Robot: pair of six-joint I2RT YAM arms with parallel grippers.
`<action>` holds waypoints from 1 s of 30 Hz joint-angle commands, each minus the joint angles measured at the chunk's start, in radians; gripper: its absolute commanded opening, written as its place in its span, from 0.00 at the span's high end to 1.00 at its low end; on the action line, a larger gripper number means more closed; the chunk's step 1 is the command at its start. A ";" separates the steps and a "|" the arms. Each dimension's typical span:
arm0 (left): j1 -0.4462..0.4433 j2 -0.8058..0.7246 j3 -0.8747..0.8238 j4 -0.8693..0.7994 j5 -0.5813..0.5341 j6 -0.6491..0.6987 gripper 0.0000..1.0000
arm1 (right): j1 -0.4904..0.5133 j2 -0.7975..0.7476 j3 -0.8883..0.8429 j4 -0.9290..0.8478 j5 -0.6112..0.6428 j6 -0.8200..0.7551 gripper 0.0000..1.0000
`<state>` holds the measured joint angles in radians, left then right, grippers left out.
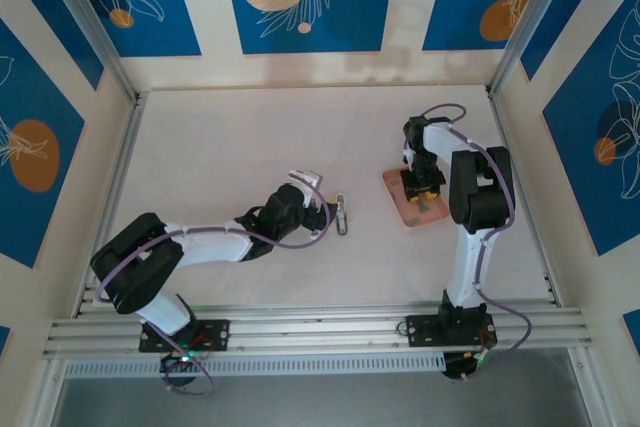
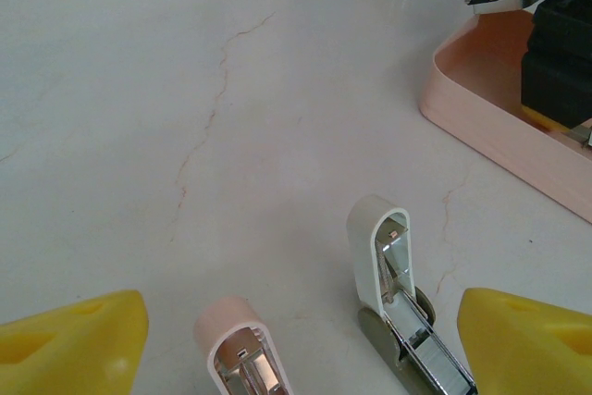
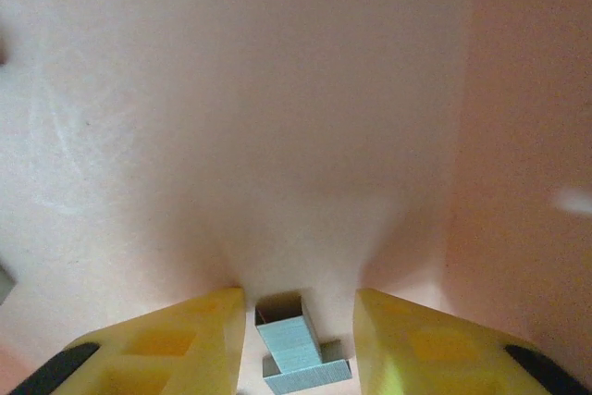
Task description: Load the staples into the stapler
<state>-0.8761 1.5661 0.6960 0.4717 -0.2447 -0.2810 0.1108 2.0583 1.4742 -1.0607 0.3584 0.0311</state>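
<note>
Two short grey strips of staples (image 3: 296, 356) lie on the floor of the salmon-pink tray (image 3: 277, 90), one propped at an angle across the other. The right gripper (image 3: 299, 326) stands nose-down over them inside the tray. Its jaws are narrowly parted, with a yellow pad on either side of the strips. A sliver of tray floor shows between each pad and the metal, so no grip is evident. Judgement: the narrow setting suits a pinch on so small a piece. The wrist view cuts the strips at its lower edge, and from above the arm covers the tray's middle, so whether more strips lie there cannot be told.

The stapler (image 2: 393, 293) lies on the table (image 2: 139, 90) near the tray, not touching it. It is hinged open with the magazine channel facing up, presumably to receive a strip. The left gripper (image 2: 296, 316) straddles it with jaws wide and fingers clear of both halves, judged as standing by to steady it. The stapler's rear is cut off by the frame, and whether the channel is empty cannot be made out.
</note>
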 commanded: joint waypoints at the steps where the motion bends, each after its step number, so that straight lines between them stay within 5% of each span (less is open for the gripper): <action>1: -0.012 -0.010 0.008 0.020 -0.001 0.013 0.13 | -0.007 0.049 0.006 -0.062 -0.047 0.007 0.67; 10: -0.012 -0.008 0.008 0.022 -0.002 0.013 0.13 | -0.010 0.057 0.002 -0.059 -0.088 0.004 0.78; 30: -0.012 -0.023 -0.006 0.027 -0.007 0.012 0.13 | -0.019 -0.110 -0.026 0.056 -0.190 0.051 0.80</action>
<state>-0.8761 1.5661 0.6960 0.4789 -0.2447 -0.2787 0.0910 1.9656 1.4506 -1.0176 0.2115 0.0547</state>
